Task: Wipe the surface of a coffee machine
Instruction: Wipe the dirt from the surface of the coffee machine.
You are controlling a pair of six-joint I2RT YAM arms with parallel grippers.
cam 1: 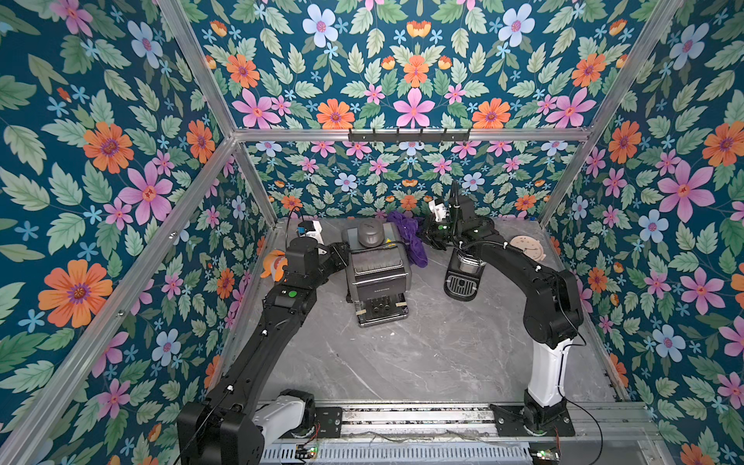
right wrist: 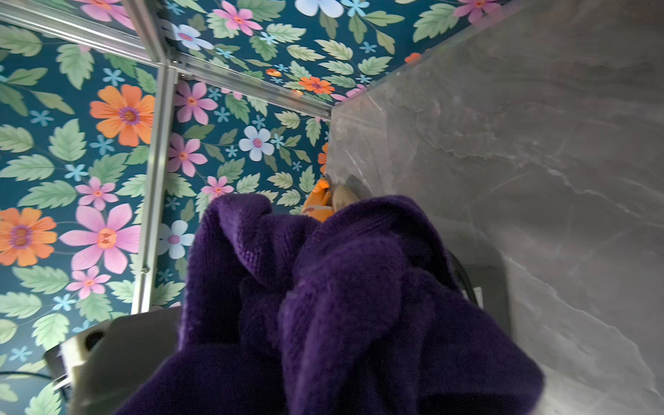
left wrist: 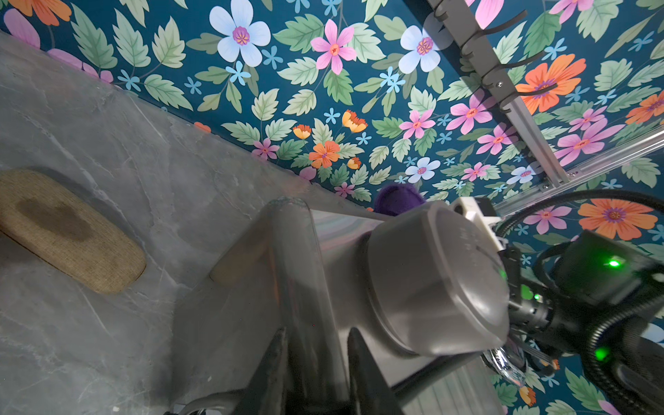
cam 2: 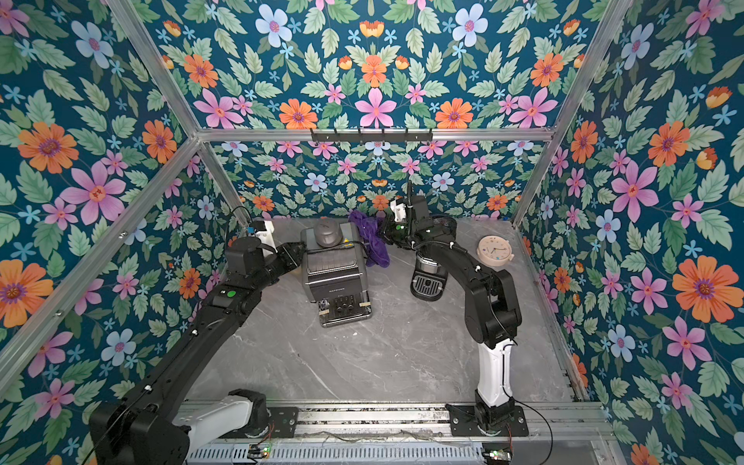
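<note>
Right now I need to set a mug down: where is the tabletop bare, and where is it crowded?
Bare: the wide stretch of marble tabletop between the large coffee machine and the front rail. A narrower lane lies between that machine and the small coffee machine. Crowded: the back, around the purple cloth and the clock.

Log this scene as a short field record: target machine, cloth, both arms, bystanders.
target: grey boxy coffee machine, upright, mid-table
cloth: purple knitted cloth, bunched, hanging by the machine's rear corner
right gripper: jaws buried in the cloth, gripping it
left gripper: jaws straddle the machine's translucent side part; grip unclear
bystanders: small black coffee maker; beige round clock; orange plush toy
surface: grey marble tabletop
</note>
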